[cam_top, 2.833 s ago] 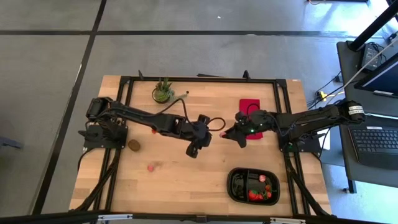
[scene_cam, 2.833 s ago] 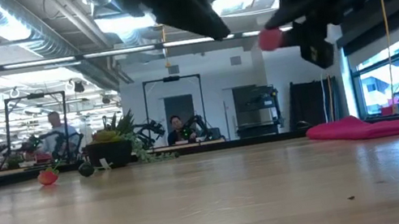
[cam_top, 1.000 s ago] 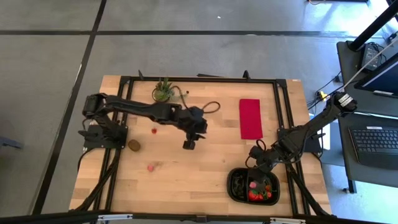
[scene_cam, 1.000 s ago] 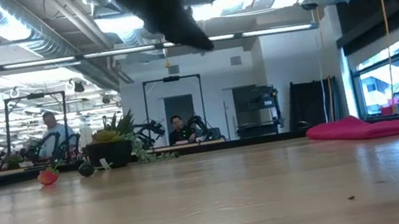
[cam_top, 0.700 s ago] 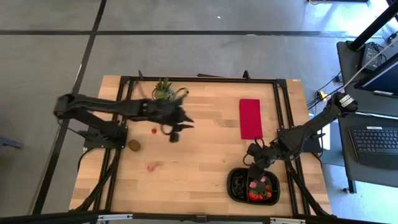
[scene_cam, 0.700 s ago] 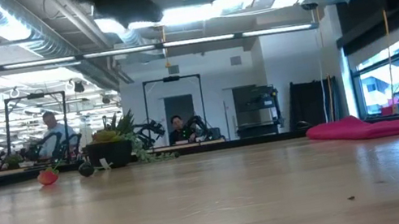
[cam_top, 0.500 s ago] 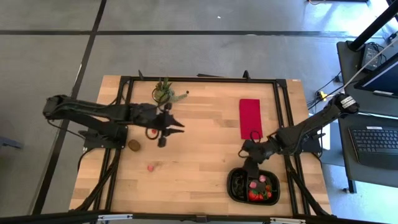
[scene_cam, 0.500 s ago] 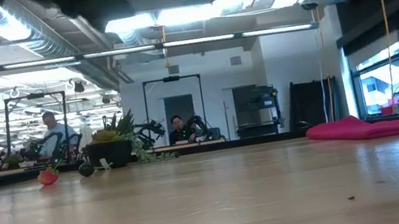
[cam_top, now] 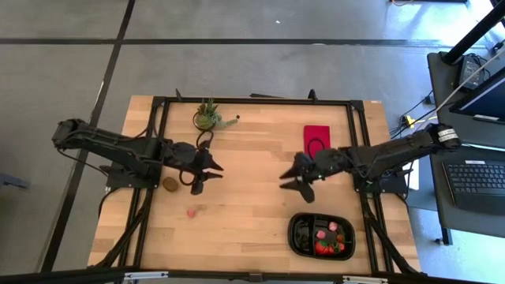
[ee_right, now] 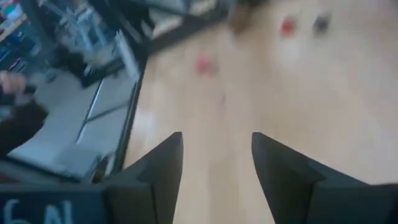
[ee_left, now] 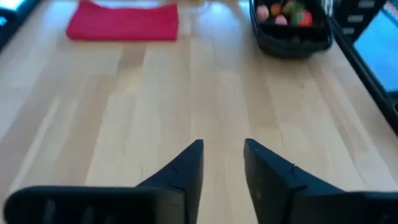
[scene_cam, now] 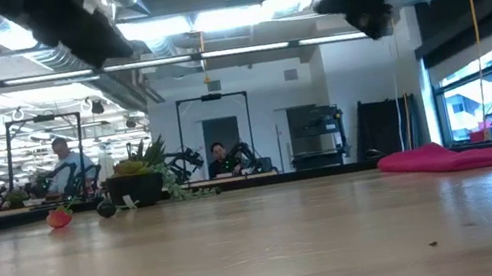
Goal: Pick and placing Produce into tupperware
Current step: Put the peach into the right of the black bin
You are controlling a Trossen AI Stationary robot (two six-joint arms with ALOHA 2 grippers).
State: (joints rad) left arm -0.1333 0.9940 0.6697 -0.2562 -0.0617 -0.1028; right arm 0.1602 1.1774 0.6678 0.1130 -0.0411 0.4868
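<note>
Left gripper (cam_top: 207, 175) and right gripper (cam_top: 290, 178) both parted, empty; tupperware (ee_left: 290, 38) top cut off.

The bench (cam_top: 252, 213) is pale, matt planked wood. The tupperware (cam_top: 298, 237) looks like glossy black plastic; the red cloth (ee_left: 122, 26) seems soft and matt.

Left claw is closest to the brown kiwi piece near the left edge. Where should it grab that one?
Grip the kiwi across its short middle, coming straight down. It lies flat as an oval with bare wood all round. The left claw is open, just right of it.
</note>
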